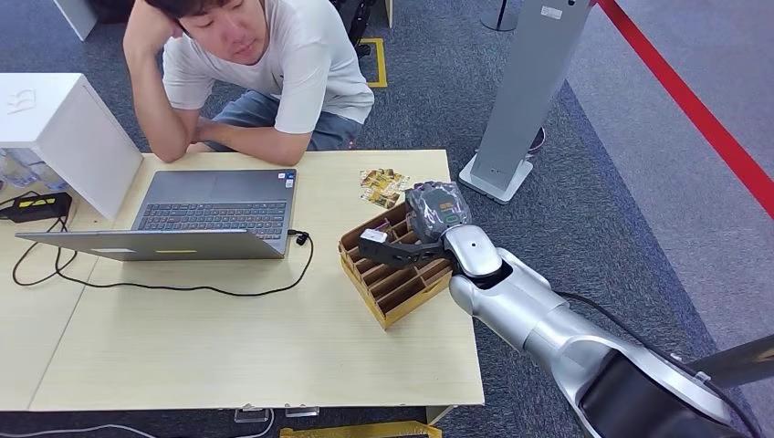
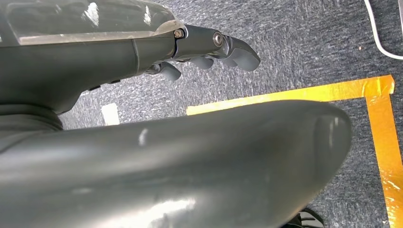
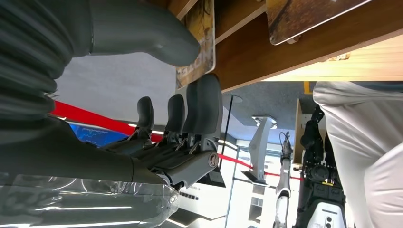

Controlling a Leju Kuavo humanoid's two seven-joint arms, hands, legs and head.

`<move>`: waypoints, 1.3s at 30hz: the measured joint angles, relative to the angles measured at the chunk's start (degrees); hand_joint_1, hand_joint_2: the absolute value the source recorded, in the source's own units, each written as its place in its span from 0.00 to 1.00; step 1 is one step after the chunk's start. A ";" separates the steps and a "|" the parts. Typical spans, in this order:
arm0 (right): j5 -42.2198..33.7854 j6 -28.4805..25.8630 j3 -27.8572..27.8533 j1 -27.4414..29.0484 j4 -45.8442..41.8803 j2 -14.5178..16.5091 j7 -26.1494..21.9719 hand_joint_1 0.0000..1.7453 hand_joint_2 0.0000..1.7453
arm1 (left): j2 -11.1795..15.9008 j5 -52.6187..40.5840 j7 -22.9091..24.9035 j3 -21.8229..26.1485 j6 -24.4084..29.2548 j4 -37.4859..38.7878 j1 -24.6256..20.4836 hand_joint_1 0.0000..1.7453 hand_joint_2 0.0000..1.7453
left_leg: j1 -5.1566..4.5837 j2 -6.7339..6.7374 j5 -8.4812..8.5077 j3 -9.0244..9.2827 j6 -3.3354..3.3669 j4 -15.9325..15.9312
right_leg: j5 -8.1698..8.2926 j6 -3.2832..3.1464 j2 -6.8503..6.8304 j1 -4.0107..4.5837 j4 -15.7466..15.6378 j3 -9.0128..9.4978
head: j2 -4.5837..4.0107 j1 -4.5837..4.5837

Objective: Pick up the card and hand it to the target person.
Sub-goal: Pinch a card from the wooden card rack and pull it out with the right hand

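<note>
Right robot hand [image 1: 429,224] over wooden slotted box [image 1: 394,285] at desk [image 1: 228,347] right edge, thumb and fingers [image 3: 202,102] pinching a card [image 3: 198,42], left robot hand [image 2: 209,50] hanging, fingers open, holding nothing, person [image 1: 265,73] seated far side.

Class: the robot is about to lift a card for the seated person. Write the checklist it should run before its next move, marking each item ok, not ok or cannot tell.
1. Right hand is over the brown slotted wooden card box: ok.
2. A patterned card stands between the thick grey thumb and the darker fingers: ok.
3. Card is firmly pinched: cannot tell.
4. The person in the white T-shirt offers a hand to receive: not ok; one arm rests on the table, the other props the head.
5. Left hand hangs over the carpet and holds nothing: ok.
</note>
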 joint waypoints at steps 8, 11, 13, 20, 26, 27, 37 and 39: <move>-0.26 -0.38 -0.14 0.00 0.82 0.00 -0.79 0.47 1.00 | 0.00 0.00 0.00 -0.08 0.07 0.01 0.00 0.00 0.00 | 0.00 0.00 0.00 0.00 0.00 0.00 | 0.00 0.00 0.00 0.00 0.00 0.00 | 0.00 0.03; -0.30 -0.39 -0.22 0.00 1.15 0.00 -0.89 0.49 1.00 | 0.00 0.00 0.00 -0.13 0.07 0.00 -0.01 0.00 0.00 | 0.00 0.00 0.00 0.00 0.00 0.00 | 0.00 0.00 0.00 0.00 0.00 0.00 | 0.00 0.02; -0.31 -0.44 -0.23 0.01 1.35 0.00 -0.91 0.39 1.00 | 0.00 -0.02 0.00 -0.16 0.07 0.00 -0.02 0.00 0.00 | 0.00 0.00 0.00 0.01 0.00 0.00 | 0.00 0.00 0.00 0.00 0.00 0.00 | 0.00 0.01; -0.32 -0.25 -0.24 0.10 1.92 -0.06 -0.81 0.57 1.00 | 0.00 -0.12 0.00 -0.22 0.07 0.00 -0.08 0.00 0.00 | 0.00 0.01 0.00 0.03 0.00 0.00 | 0.00 0.00 0.00 0.00 0.00 0.00 | 0.00 -0.01; -0.38 0.07 -0.26 0.26 2.07 -0.21 -0.49 0.73 1.00 | 0.00 -0.11 -0.01 -0.25 0.07 -0.01 -0.14 0.00 0.00 | 0.00 0.01 0.00 0.06 0.00 0.00 | 0.00 0.00 0.01 0.00 0.00 0.02 | 0.00 -0.02; -0.43 0.11 -0.26 0.38 2.11 -0.26 -0.48 0.74 1.00 | 0.00 -0.11 -0.03 -0.26 0.07 0.00 -0.14 0.00 0.00 | 0.00 0.01 0.00 0.05 0.00 0.00 | 0.00 0.00 0.00 0.00 0.00 0.02 | 0.00 0.01; -0.41 0.18 -0.27 0.58 2.29 -0.55 -0.40 0.80 1.00 | 0.00 -0.11 -0.44 -0.40 0.07 0.00 -0.17 0.00 0.00 | 0.00 0.01 0.00 0.07 0.00 0.00 | 0.01 -0.01 0.04 0.00 0.00 0.02 | 0.00 -0.01; -0.35 0.16 -0.27 0.58 2.29 -0.57 -0.40 0.81 1.00 | 0.00 -0.11 -0.50 -0.43 0.07 0.00 -0.17 0.00 0.00 | 0.00 0.01 0.01 0.07 -0.01 0.00 | 0.01 -0.01 0.04 0.00 0.00 0.02 | 0.00 -0.02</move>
